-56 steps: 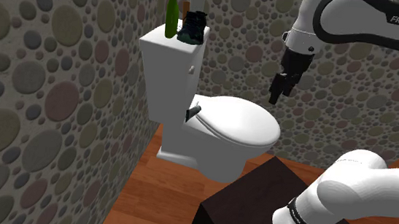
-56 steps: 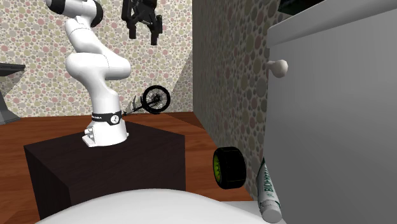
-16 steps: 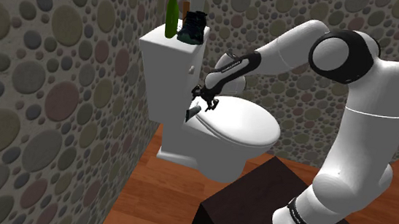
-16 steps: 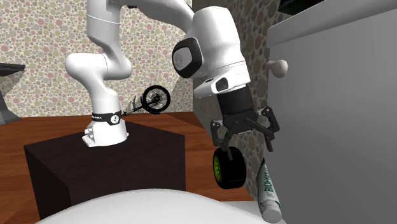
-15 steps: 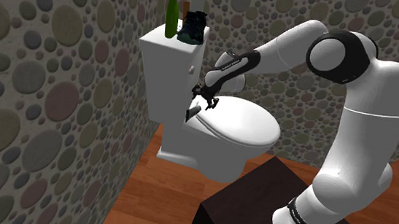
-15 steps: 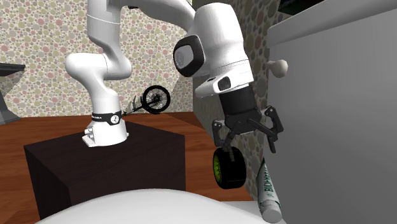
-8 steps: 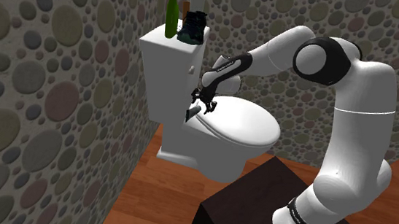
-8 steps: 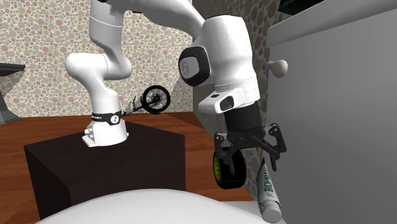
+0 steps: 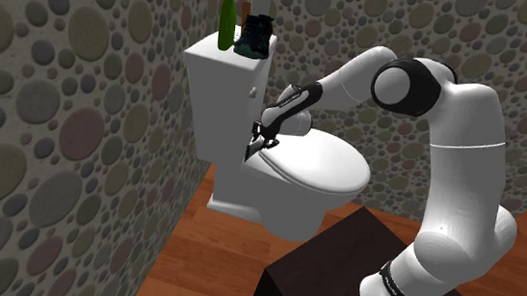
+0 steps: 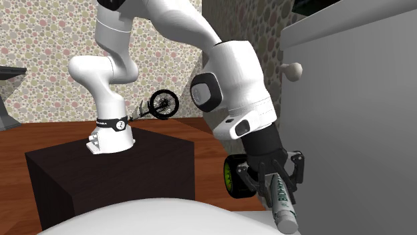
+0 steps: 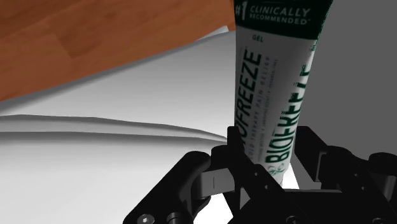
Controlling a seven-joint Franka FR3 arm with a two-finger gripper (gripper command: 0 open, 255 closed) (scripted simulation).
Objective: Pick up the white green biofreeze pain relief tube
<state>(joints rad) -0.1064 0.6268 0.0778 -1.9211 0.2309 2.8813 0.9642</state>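
- Gripper (image 10: 274, 175): open. In the wrist view its two black fingers (image 11: 236, 141) stand apart on either side of the Biofreeze tube (image 11: 273, 83). They are close to its sides but not clamped on it.
- Gripper position: low over the rear of the closed toilet lid (image 9: 323, 166), just in front of the toilet tank (image 9: 219, 95).
- Biofreeze tube: white with green lettering. It lies in the gap between the lid and the tank front (image 10: 354, 133).
- Tube axis: roughly level, running along the tank front. The tube lies between the fingers and its cap end points toward the second exterior camera. In the wrist view the tube runs up the picture from between the fingers.
- Beside the tube: a black wheel with a green rim (image 10: 234, 177), partly behind the gripper.
- Tank top: carries a green bottle (image 9: 228, 14) and a dark item (image 9: 256, 37), both upright.
- Arm base: on the dark stand (image 10: 107, 170).
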